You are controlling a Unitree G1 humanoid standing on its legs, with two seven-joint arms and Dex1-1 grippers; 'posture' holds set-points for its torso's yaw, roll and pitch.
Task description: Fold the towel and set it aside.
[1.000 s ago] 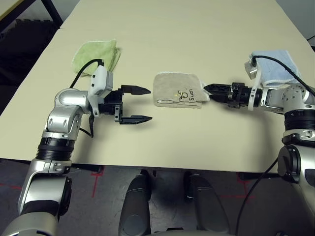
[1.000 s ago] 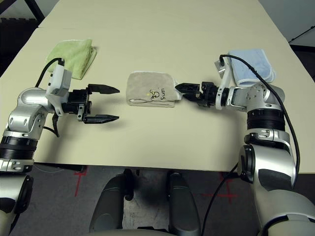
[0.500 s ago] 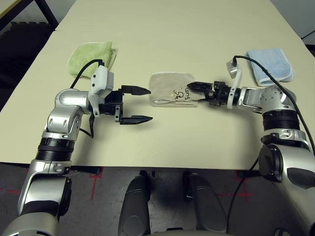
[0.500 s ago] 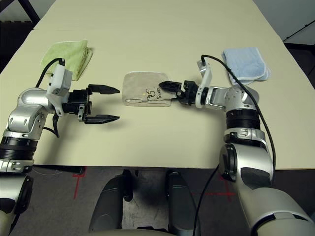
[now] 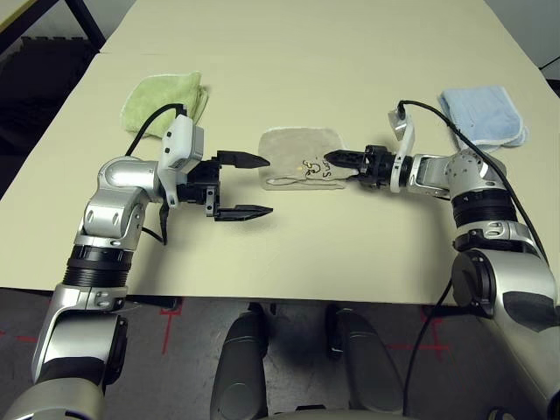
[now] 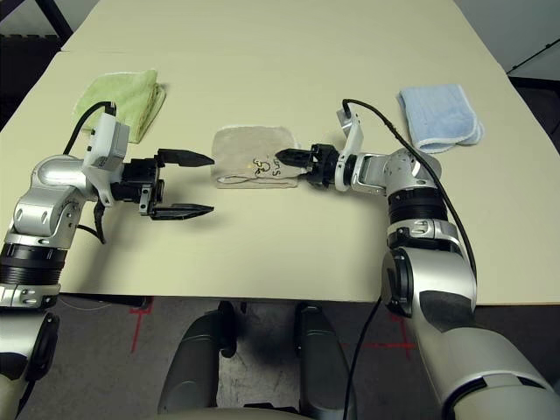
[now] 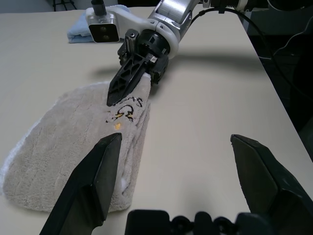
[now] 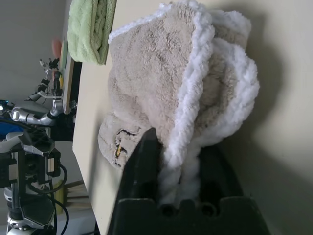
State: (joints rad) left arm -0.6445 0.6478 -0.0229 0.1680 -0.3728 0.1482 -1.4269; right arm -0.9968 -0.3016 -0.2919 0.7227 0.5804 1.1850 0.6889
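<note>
Between both grippers, folded beige towel (image 5: 301,156) lies on table (image 5: 350,254); right gripper (image 5: 335,158) clamps its right edge, left gripper (image 5: 254,185) released, spread beside it. Fold done; next likely calls for dragging towel aside.

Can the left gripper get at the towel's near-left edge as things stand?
Probably yes. The left gripper is open and points at the towel across bare table. The right gripper is closing on the towel's right edge, off that path.

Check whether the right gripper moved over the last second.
Yes. The right gripper went left, away from the blue cloth, onto the towel edge, and began closing on it.
</note>
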